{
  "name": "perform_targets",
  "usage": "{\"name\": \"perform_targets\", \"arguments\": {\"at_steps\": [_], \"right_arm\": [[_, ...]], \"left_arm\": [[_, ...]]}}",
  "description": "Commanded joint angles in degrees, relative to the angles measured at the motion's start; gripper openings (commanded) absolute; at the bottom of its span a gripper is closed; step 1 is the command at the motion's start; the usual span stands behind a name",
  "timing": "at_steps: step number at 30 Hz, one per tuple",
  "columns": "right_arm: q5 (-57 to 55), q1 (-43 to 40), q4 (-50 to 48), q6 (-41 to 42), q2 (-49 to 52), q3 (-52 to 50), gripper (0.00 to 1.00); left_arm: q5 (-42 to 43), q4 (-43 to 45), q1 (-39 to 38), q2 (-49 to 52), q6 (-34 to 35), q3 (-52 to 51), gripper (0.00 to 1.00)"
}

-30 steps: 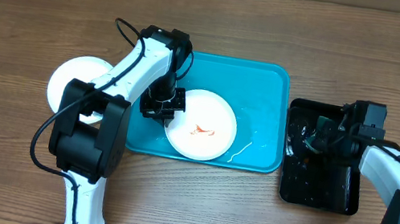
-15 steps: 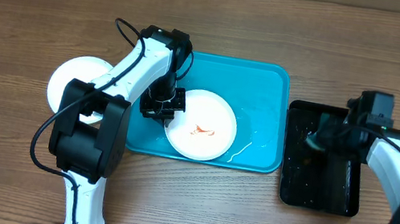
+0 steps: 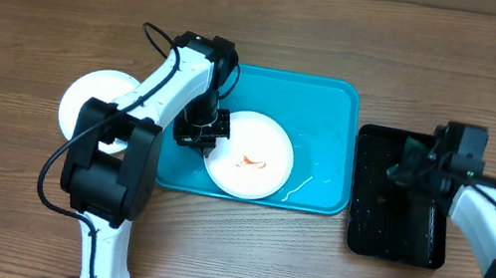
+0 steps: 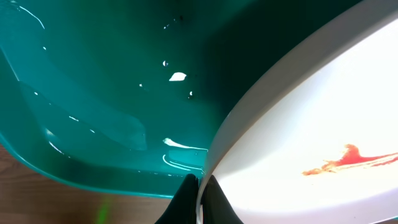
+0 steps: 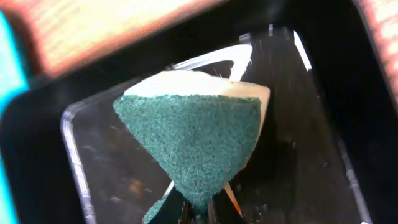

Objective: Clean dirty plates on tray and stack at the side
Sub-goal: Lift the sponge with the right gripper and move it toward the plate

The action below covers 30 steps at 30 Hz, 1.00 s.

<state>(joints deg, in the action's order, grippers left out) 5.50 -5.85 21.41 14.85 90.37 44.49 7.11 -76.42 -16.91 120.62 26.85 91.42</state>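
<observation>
Two pincers are seen clenched; the left pincer (image 3: 201, 131) is closed on the left rim of a white plate (image 3: 263, 142), with the rim pinched between its fingertips in the left wrist view; the plate is located inside the turquoise tray (image 3: 329, 107), toward the tray's front left; whether the gripped edge is raised off the tray floor cannot be told; an orange-red smear (image 3: 250, 163) is seen near the middle of the plate, unwiped; wet streaks (image 3: 306, 181) are noted on the tray floor to the right of the plate; the right pincer (image 3: 411, 173) is closed on a sponge (image 5: 196, 140), green scouring face toward the wrist camera, pale backing along its top edge, body squeezed to a narrow point between the fingers; the sponge is held over the upper part of the black tray (image 3: 394, 234), which is set on the counter (image 3: 47, 14) just beside the turquoise tray's right side; contact between sponge and black tray cannot be confirmed; a second white plate (image 3: 81, 101) is seen on the counter just left of the turquoise tray, partly hidden by the left arm; whether more plates are stacked there cannot be told.
</observation>
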Motion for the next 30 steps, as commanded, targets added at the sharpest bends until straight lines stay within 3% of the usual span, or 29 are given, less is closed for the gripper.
{"name": "perform_targets", "arguments": {"at_steps": [1, 6, 13, 23, 30], "right_arm": [[-0.9, 0.4, -5.0, 0.2, 1.1, -6.3, 0.04], [-0.7, 0.3, -9.6, 1.7, 2.5, -13.1, 0.04], [3.8, 0.3, -6.6, 1.6, 1.6, -9.6, 0.04], [3.8, 0.3, 13.7, 1.4, -3.4, 6.3, 0.04], [7.7, 0.3, 22.2, -0.9, -3.7, 9.3, 0.04]], "left_arm": [[0.0, 0.0, -0.4, -0.9, -0.7, -0.3, 0.04], [0.0, 0.0, -0.4, -0.9, -0.7, -0.3, 0.04], [0.0, 0.0, -0.4, -0.9, -0.7, -0.3, 0.04], [0.0, 0.1, -0.4, -0.9, -0.7, -0.3, 0.04], [0.0, 0.7, -0.4, -0.9, -0.7, -0.3, 0.04]]}}
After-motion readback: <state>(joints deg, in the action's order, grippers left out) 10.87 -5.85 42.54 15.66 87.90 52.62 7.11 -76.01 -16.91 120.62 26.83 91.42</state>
